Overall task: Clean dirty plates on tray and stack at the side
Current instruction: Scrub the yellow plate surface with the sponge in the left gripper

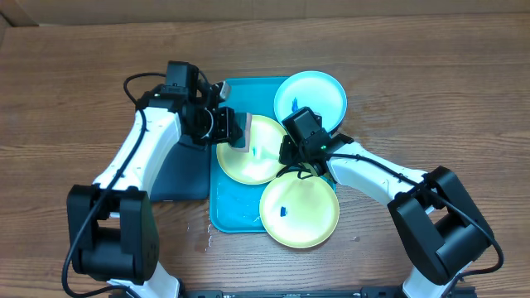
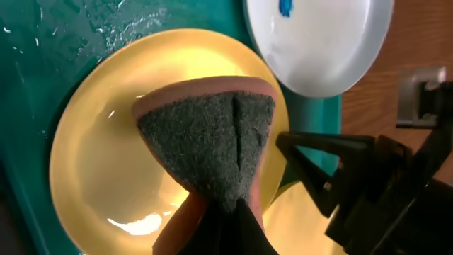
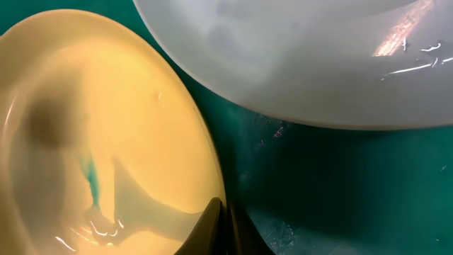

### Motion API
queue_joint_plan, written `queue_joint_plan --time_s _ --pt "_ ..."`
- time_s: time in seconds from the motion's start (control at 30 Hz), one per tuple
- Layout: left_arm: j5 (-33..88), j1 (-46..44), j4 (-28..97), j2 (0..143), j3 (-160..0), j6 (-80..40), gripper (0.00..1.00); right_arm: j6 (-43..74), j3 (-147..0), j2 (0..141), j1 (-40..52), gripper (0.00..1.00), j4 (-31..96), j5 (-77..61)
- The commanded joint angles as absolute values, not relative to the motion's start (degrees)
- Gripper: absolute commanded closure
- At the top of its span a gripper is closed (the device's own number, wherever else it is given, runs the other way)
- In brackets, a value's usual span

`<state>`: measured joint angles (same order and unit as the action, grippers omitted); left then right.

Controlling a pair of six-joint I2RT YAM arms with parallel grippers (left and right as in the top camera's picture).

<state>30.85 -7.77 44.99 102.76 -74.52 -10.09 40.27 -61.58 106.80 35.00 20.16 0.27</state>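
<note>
Turquoise rectangular plastic tray holds three round plastic plates: middle yellow-green plate, near yellow-green plate, light blue plate overhanging far corner. Left gripper fingers pinch pink-and-grey sponge above middle plate. Right gripper fingers pressed together on its rim.

Wet turquoise tray, middle yellow-green plate, near yellow-green plate blue-smudged, light blue plate overhanging far rim
</note>
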Motion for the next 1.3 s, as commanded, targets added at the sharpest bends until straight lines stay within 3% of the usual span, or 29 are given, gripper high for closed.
queue_joint_plan --time_s 0.0,0.27,0.53,0.67,0.97,1.17,1.27 --pt "23.4 -9.9 45.1 104.1 -74.1 -8.8 0.96 40.1 -61.1 105.7 35.5 0.96 19.8 -0.1" --pt "11.6 -11.6 44.6 108.0 -73.6 -12.1 0.96 40.1 -61.1 105.7 35.7 0.96 19.8 -0.1" --pt "12.7 -13.0 43.2 114.4 -73.6 -12.3 0.96 40.1 -61.1 105.7 35.7 0.96 19.8 -0.1" --pt "19.0 -14.2 43.0 118.8 -73.6 -12.2 0.96 40.1 -61.1 105.7 35.7 0.96 19.8 -0.1" --pt "47.2 -12.6 37.9 118.4 -74.0 -9.1 0.96 40.1 -61.1 105.7 35.7 0.96 19.9 -0.1" --pt "47.0 -9.8 39.8 114.9 -77.5 -9.9 0.96 40.1 -61.1 105.7 35.7 0.96 20.0 -0.1" --pt "40.8 -9.7 41.4 110.6 -77.7 -9.6 0.96 40.1 -61.1 105.7 35.7 0.96 20.0 -0.1"
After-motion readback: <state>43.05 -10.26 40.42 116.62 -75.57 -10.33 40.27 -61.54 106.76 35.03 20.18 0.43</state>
